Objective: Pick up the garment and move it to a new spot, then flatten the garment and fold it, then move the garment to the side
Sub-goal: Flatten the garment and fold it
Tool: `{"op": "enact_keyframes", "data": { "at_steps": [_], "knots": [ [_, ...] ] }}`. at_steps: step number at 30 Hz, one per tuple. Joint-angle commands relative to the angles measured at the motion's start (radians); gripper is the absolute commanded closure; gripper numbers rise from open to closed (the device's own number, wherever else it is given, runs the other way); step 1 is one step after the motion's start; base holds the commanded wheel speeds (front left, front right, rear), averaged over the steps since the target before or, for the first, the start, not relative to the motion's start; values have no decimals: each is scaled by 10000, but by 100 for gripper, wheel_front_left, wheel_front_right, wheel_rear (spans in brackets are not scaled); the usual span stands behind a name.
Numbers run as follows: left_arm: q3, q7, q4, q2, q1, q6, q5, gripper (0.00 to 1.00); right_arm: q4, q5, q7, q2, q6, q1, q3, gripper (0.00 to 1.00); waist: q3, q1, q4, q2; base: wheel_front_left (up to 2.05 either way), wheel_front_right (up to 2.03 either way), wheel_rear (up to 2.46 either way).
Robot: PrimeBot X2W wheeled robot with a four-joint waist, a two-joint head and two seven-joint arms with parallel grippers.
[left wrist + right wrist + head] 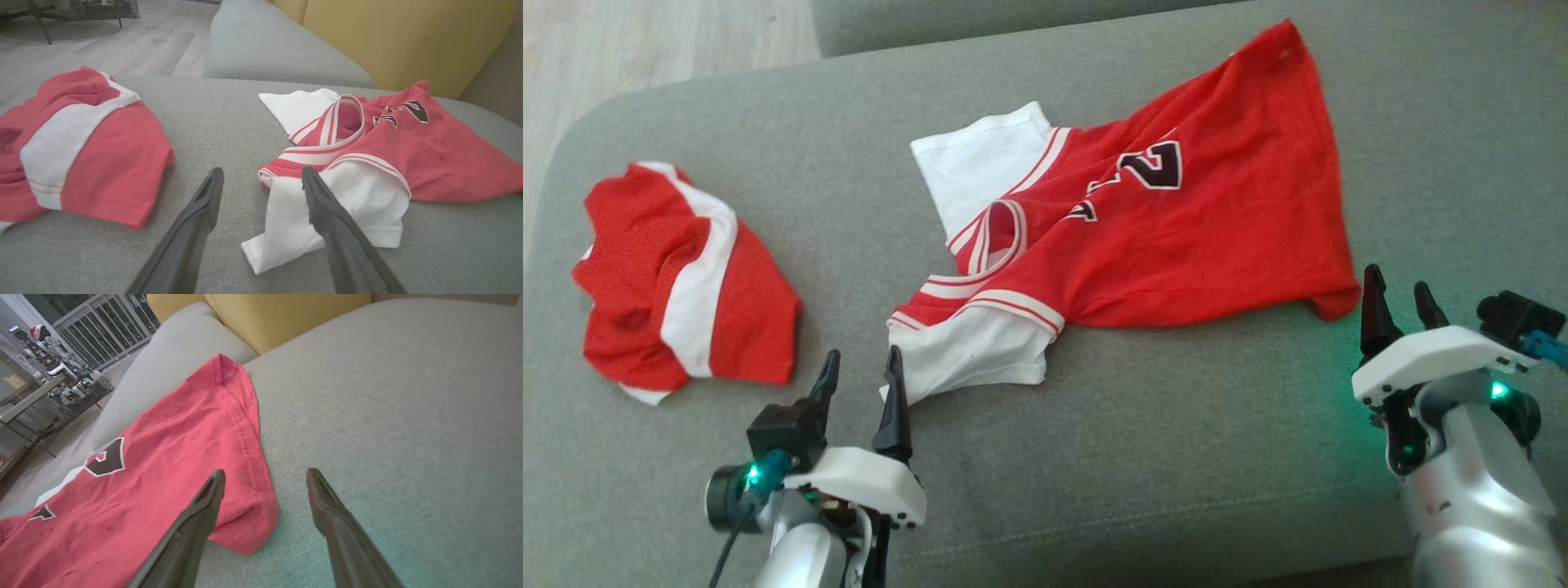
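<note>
Soft, even daylight is spread over the grey sofa seat (1094,457), and only faint shadows are cast beneath the edges of the red jersey (1217,229). A green glow is thrown onto the upholstery beside the right tool (1396,282), and the same tint is seen at the lower right of the right wrist view. The pale floor (645,49) is washed out. In both wrist views lines are bent towards the edges, reds are rendered pinkish, and the fingers (196,220) of the left tool (262,171) are blurred at close range.
</note>
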Motion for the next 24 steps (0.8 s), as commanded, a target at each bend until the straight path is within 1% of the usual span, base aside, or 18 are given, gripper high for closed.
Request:
{"op": "enact_keyframes", "data": {
  "at_steps": [1, 6, 11, 12, 13, 15, 24],
  "knots": [
    [214, -122, -404, 19, -377, -6, 59, 0, 130, -69, -21, 43, -4, -524, 82, 0, 126, 0, 148, 0, 0, 0, 0],
    [0, -122, -600, 15, -483, 53, -6, 0, 1480, -775, -100, 43, -4, -1247, -717, 0, 350, 0, 376, 0, 0, 0, 0],
    [-19, -122, -656, 14, -544, 98, -3, 0, 2245, -1432, -192, 43, -4, -1720, -1346, 0, 541, 0, 476, 0, 0, 0, 0],
    [-24, -122, -658, 14, -560, 97, 0, 0, 2311, -1542, -207, 43, -4, -1789, -1477, 0, 573, 0, 487, 0, 0, 0, 0],
    [-34, -122, -664, 14, -589, 100, -1, 0, 2300, -1957, -228, 43, -4, -1856, -1697, 0, 627, 0, 497, 0, 0, 0, 0],
    [-63, -122, -666, 14, -630, 113, -11, 0, 2321, -2210, -235, 43, -4, -1940, -1843, 0, 679, 0, 506, 0, 0, 0, 0],
    [-238, -122, -613, 13, -848, 188, -90, 0, 2601, -2322, -241, 43, -4, -2213, -1700, 0, 771, 0, 499, 0, 0, 0, 0]
  ]
}}
